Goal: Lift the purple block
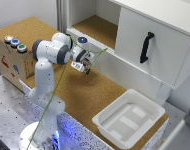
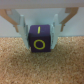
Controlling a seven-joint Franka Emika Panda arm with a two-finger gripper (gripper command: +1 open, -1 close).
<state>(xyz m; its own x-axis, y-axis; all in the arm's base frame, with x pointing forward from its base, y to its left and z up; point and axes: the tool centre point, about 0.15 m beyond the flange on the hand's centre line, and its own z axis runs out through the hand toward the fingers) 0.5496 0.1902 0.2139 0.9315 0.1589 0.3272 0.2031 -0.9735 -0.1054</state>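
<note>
Wrist view: the purple block [image 2: 39, 39], a small dark purple cube with rounded edges, shows one face marked with a yellow ring below a short yellow dash. It sits between the two pale fingers [image 2: 21, 22] of the gripper [image 2: 39, 31], which are clamped against its opposite sides; the cork surface [image 2: 42, 67] lies beneath it, though contact between block and cork cannot be judged. Exterior view: the white arm [image 1: 47, 55] reaches over the cork-topped counter [image 1: 80, 95], its gripper [image 1: 85, 68] near the middle of the frame; the block itself is too small to resolve there. A white tray [image 1: 129, 120] rests well apart at about 4 o'clock from the gripper; a white cabinet with a black handle [image 1: 146, 47] stands at about 2 o'clock
</note>
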